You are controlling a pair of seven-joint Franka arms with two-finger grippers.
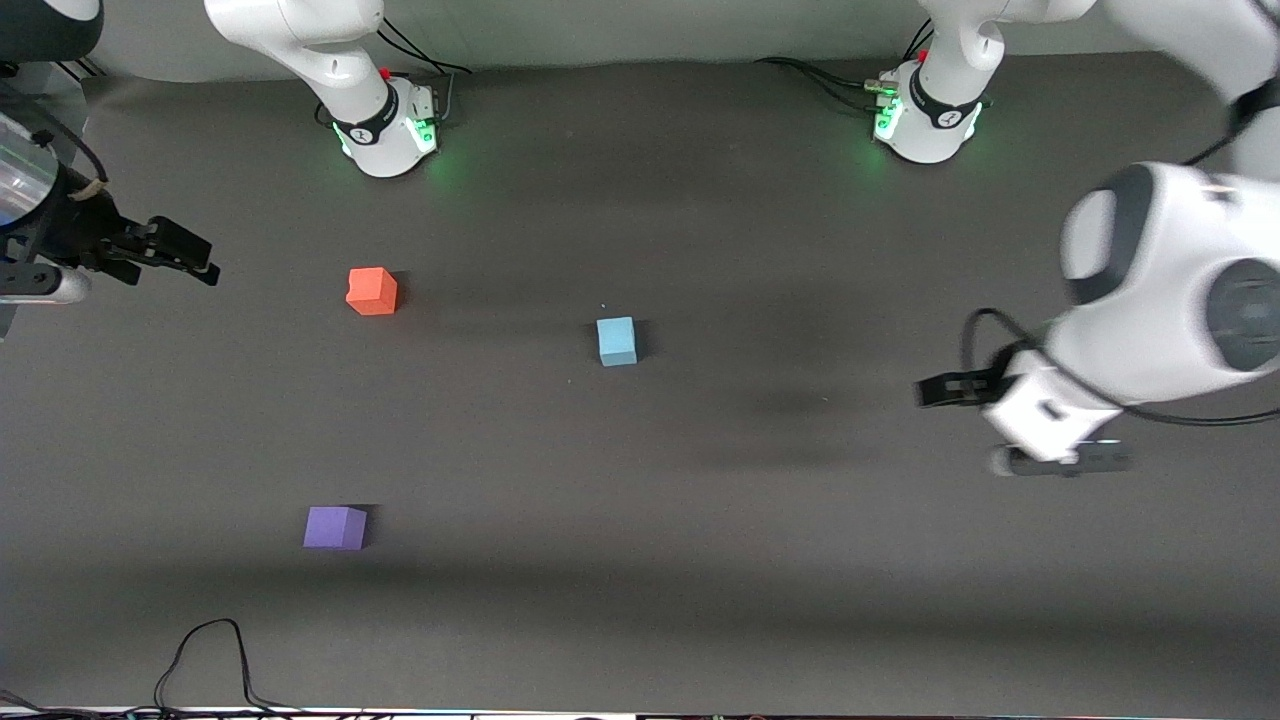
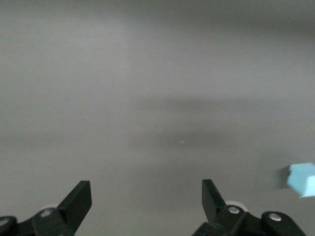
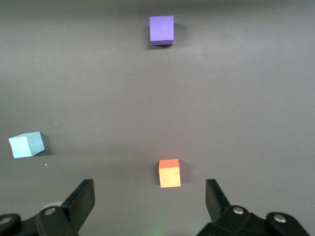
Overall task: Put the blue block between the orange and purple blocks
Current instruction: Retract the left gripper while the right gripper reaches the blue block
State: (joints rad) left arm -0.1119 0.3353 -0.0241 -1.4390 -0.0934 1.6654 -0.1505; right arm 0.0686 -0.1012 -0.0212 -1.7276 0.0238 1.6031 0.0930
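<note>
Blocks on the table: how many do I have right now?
3. The orange block lies toward the right arm's end; the purple block is nearer the front camera than it; the blue block sits mid-table, apart from both. None appears hidden.

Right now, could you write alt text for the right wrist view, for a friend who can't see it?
An open robot hand hangs above a dark table, its two black fingers apart and empty. On the table lie an orange block, a purple block and a blue block, all separate.
</note>
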